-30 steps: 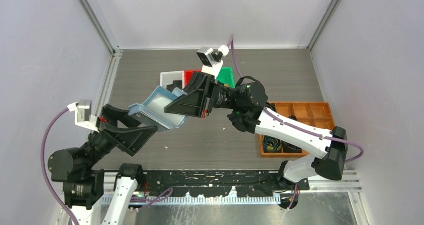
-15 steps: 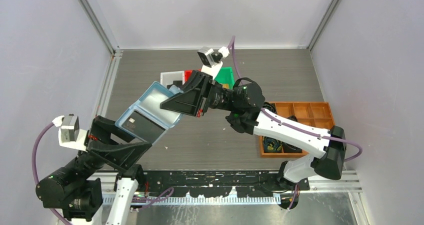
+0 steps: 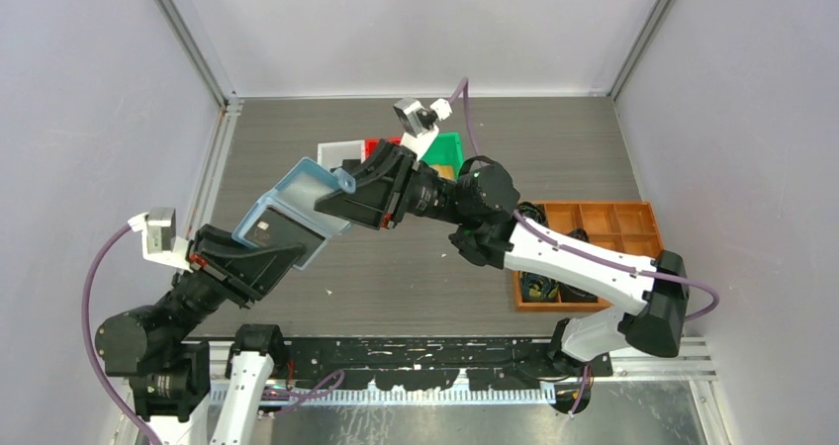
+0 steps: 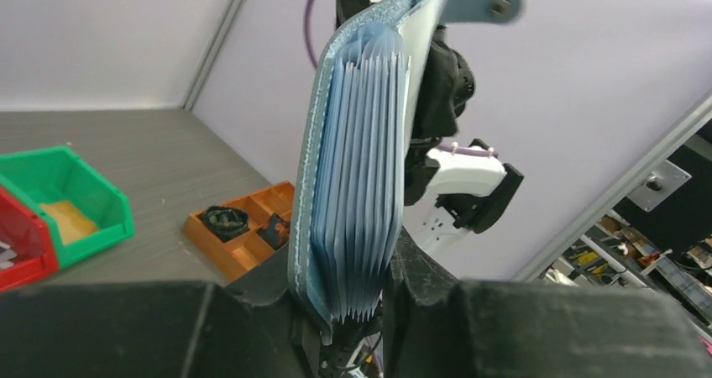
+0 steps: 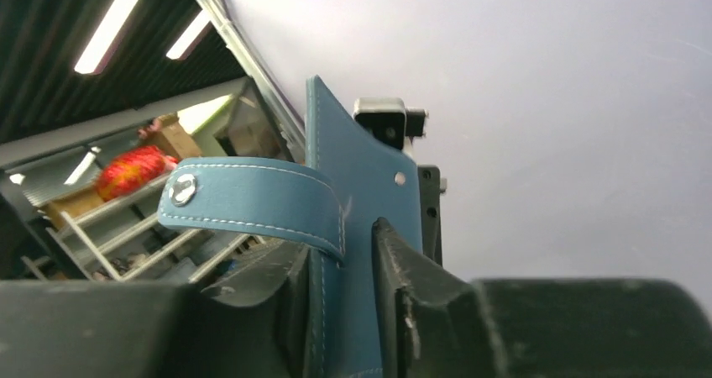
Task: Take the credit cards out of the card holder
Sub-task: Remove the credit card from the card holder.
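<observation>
Grey table [image 3: 416, 277] between pale walls [image 3: 99, 89]; above it the open blue card holder [image 3: 297, 200] hangs between both arms; left gripper [image 4: 348, 286] clamps its lower end; right gripper [image 5: 340, 252] pinches its upper flap; a black credit card [image 3: 275, 233] shows inside.

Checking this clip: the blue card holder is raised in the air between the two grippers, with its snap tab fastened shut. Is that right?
Not quite. The snap tab is undone. The right wrist view shows it sticking out free from the card holder, its metal stud bare. The rest holds: the card holder is raised in the air between the left gripper and the right gripper.
</observation>
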Controlling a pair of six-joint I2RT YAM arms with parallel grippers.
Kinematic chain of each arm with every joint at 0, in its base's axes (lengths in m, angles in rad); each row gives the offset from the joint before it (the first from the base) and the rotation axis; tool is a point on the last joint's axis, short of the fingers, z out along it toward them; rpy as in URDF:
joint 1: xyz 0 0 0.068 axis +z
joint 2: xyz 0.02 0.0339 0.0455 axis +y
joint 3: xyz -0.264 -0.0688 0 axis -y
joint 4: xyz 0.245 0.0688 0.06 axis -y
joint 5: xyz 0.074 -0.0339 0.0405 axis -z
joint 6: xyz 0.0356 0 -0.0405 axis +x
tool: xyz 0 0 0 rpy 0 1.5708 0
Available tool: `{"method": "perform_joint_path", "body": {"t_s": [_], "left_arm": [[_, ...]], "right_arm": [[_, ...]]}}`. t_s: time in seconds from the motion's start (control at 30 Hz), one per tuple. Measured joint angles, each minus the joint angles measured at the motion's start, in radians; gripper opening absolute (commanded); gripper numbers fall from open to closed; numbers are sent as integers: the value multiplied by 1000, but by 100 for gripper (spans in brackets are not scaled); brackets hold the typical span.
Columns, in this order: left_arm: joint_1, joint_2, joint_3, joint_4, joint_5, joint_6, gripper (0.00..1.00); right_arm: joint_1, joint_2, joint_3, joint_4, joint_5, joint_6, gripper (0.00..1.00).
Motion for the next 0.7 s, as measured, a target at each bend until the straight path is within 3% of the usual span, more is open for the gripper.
{"method": "perform_joint_path", "body": {"t_s": [0.1,0.23,0.47,0.6,0.7], "left_arm": [[0,25,0,-28,22,55,0],[1,71,2,-81,112,162,3],[4,197,150,-393,294,482,1],[5,220,214,-548,336,630,0],[5,234,238,-649,340,718,3]], "right_arm": [[-2,-54,-27,-116,13,-86,60],[-13,-114,24,-422,4,-279,60],[-19,-99,257,-938,-9,-594,42],[-19,-79,307,-1083,-20,-681,38],[-17,-68,326,-1154,-33,-720,21]]}}
